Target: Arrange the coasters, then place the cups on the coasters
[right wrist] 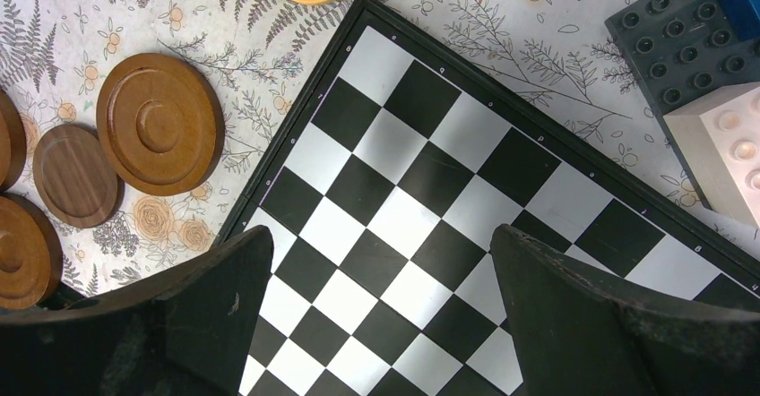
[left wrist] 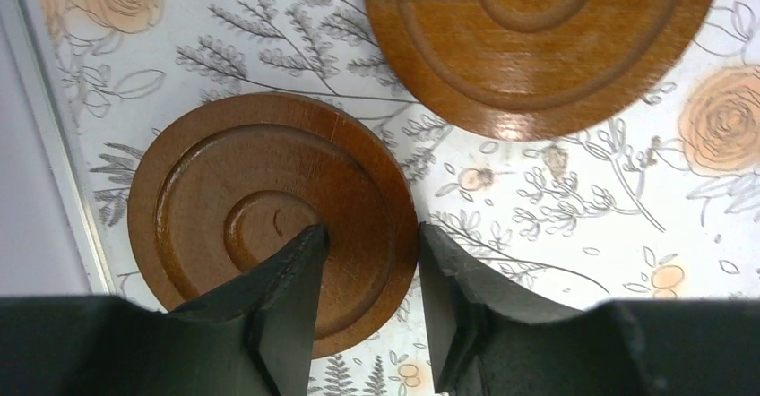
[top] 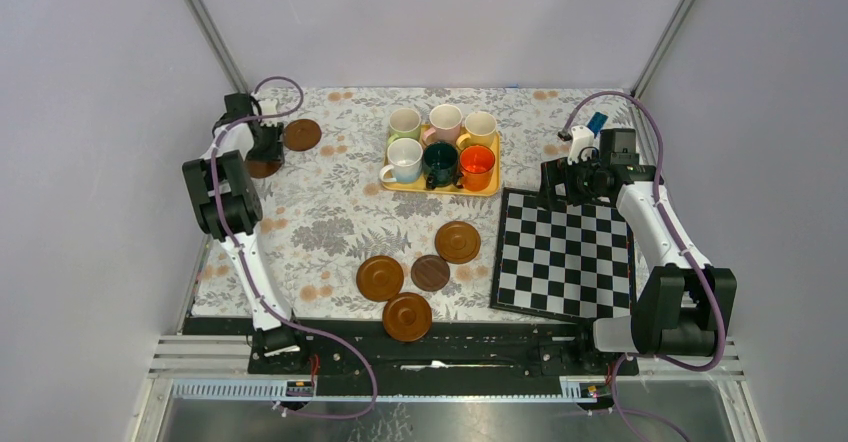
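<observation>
Two coasters lie at the far left: a dark one [top: 262, 169] [left wrist: 224, 181] and a lighter one [top: 301, 134] [left wrist: 538, 38] beyond it. My left gripper [top: 264, 154] [left wrist: 369, 235] is down on the dark coaster. One finger rests beside its centre ring and the other stands just outside its right rim, with a gap still between them. Several more coasters [top: 457, 242] [right wrist: 159, 123] lie in a loose cluster near the front middle. Several cups [top: 441, 163] stand on the yellow tray [top: 440, 188]. My right gripper [top: 560, 184] [right wrist: 381, 271] hangs wide open and empty over the chequered board [right wrist: 430, 172].
The chequered board [top: 565, 252] covers the right front of the table. Dark, blue and white building blocks [right wrist: 681, 38] sit behind it near the right arm. The table's metal edge rail [left wrist: 54, 145] runs close to the left of the dark coaster.
</observation>
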Robot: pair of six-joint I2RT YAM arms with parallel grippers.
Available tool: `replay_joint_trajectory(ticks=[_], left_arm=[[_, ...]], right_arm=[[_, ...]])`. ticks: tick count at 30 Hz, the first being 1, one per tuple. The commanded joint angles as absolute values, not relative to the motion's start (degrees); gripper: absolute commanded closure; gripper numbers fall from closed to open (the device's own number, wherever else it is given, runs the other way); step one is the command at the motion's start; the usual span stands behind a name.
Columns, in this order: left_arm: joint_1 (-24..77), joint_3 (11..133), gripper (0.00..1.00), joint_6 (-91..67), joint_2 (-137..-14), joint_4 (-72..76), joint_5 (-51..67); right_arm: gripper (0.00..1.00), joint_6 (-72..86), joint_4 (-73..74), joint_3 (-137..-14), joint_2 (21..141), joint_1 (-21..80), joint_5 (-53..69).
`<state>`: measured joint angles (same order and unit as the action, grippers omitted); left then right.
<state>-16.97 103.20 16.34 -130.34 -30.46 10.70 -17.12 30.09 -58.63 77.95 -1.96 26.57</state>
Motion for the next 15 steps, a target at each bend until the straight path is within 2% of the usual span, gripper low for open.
replay_joint_trajectory(ticks=[1, 10, 15], left_arm=[[-14.5, 97.1, 0.59, 17.8, -127.2, -32.2, 14.7], [-13.9, 84.7, 0.63, 19.2, -118.8, -32.0, 15.9], [-13.9, 85.2, 0.56, 19.7, -117.3, -31.5, 15.5]], right_arm=[[0.02, -17.1, 29.3, -58.7, 77.8, -1.5, 26.6], [0.02, -17.3, 29.2, -58.4, 77.3, -1.5, 26.9], [0.02, -17.2, 29.5, -58.7, 77.8, -1.5, 27.8]])
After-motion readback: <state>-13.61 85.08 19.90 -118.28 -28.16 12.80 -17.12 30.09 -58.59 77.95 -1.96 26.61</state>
